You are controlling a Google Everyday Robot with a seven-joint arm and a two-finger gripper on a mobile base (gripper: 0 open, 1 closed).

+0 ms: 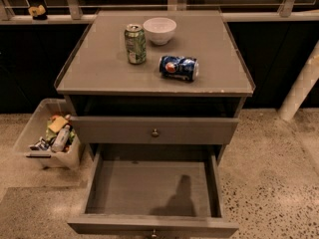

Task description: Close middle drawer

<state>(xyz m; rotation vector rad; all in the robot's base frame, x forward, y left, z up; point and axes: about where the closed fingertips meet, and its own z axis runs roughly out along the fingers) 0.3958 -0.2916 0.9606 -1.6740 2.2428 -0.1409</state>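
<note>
At the right edge of the scene, a pale post slants down beside the cabinet. The gripper cannot be made out, so whether it is open or closed cannot be told. This post stands well apart from the task item.

The middle drawer (114,224) is pulled fully out toward the near side, empty inside, its knob (153,231) at the near edge of view. Directly above, the upper drawer (199,131) sits shut. On the worktop (89,78) stand a green can (135,44) and a white bowl (159,30), and a blue can (179,67) lies on its side. A plastic bin (30,133) of oddments sits on the floor to the left.

Risks noted: a push applied off-centre could skew the drawer and jam it. An approach from above could drop into the open box and be trapped as it shuts. A hard slam could set the blue can rolling.
</note>
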